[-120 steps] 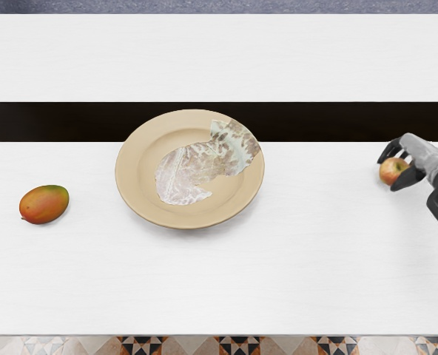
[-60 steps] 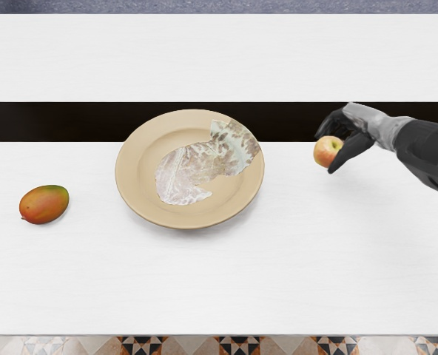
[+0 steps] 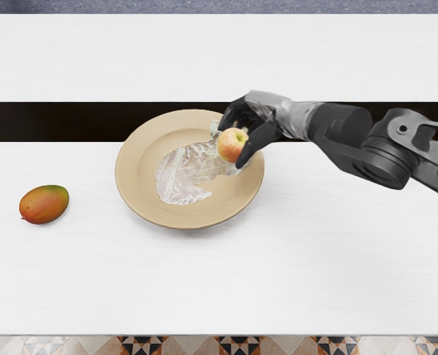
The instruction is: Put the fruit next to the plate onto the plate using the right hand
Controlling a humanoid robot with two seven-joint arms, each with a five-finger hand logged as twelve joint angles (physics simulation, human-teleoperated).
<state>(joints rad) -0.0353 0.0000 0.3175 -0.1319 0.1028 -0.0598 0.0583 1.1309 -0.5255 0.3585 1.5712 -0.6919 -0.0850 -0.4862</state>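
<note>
My right hand (image 3: pixel 243 132) reaches in from the right edge and is shut on a small red-yellow apple (image 3: pixel 232 144). It holds the apple over the right part of the tan plate (image 3: pixel 140 177), which has a pale mottled patch across its middle. Whether the apple touches the plate I cannot tell. A red-green mango (image 3: pixel 44 203) lies on the white table to the left of the plate, apart from it. The left arm is out of view.
A dark gap (image 3: pixel 56 122) runs across the picture behind the plate, between the near white table (image 3: pixel 315 259) and a far white surface (image 3: pixel 219 59). Patterned floor tiles show along the bottom edge.
The right hand has carried the apple from the table's far right, up and leftward, to over the plate's right part. The mango and plate have not moved.
</note>
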